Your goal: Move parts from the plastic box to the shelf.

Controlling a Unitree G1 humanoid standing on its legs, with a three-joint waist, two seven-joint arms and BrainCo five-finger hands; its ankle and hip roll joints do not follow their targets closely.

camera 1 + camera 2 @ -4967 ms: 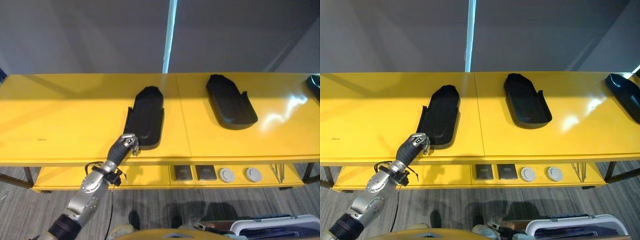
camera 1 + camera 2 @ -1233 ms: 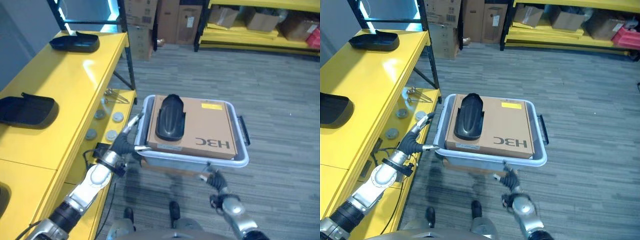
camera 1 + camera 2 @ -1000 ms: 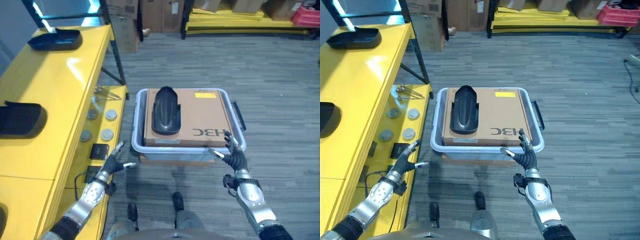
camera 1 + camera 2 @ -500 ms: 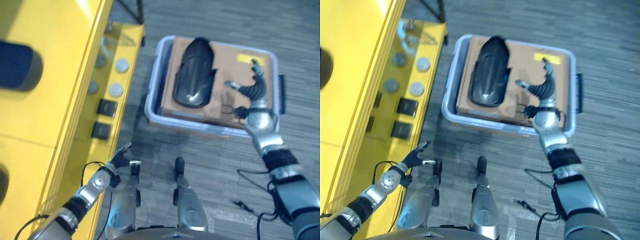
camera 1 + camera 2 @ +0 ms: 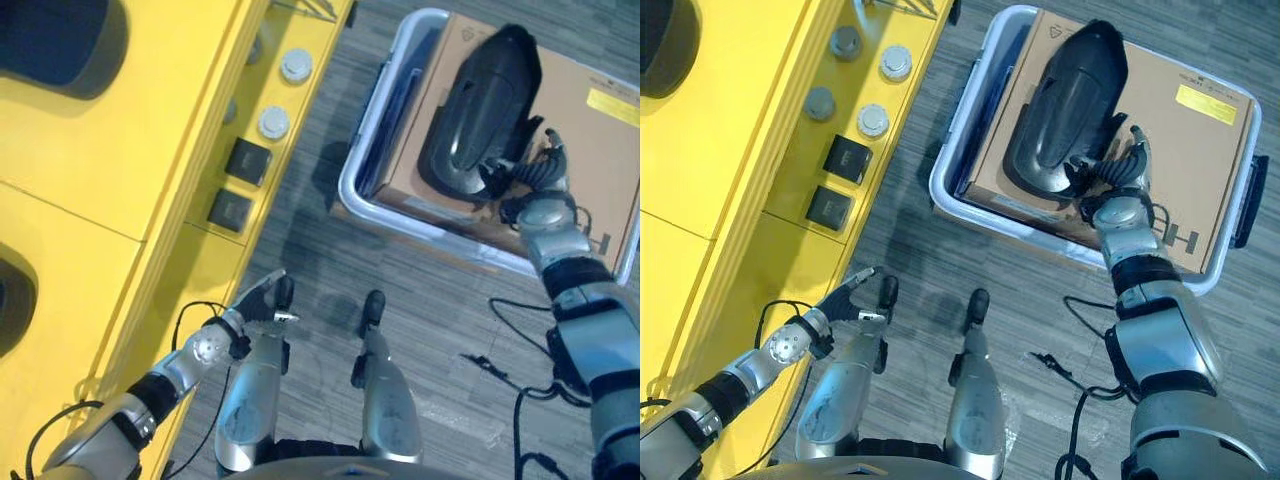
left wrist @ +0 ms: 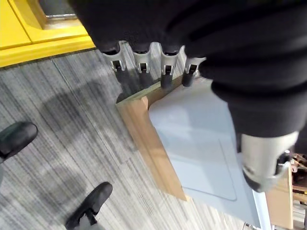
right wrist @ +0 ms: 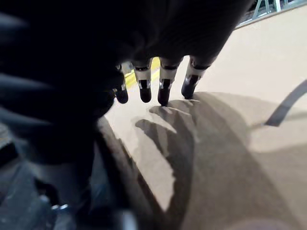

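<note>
A black moulded part (image 5: 1065, 100) lies on a brown cardboard box (image 5: 1200, 150) inside the grey plastic box (image 5: 952, 165) on the floor. My right hand (image 5: 1118, 178) is at the part's near end, fingers relaxed over the cardboard and thumb towards the part's edge; in its wrist view the fingers (image 7: 164, 81) stretch out above the cardboard, holding nothing. My left hand (image 5: 840, 303) hangs low beside the yellow shelf (image 5: 120, 150), open and holding nothing, its fingers (image 6: 140, 60) straight. Two more black parts (image 5: 60, 40) lie on the shelf top.
The shelf's lower level carries round grey discs (image 5: 275, 122) and black square pieces (image 5: 247, 160). Striped grey carpet (image 5: 300, 230) lies between shelf and plastic box. A wooden base (image 6: 144, 139) shows under the plastic box in the left wrist view.
The camera has tilted down and closer. My right hand has moved from above the cardboard to the near end of the black part. The left hand has come down low by the shelf.
</note>
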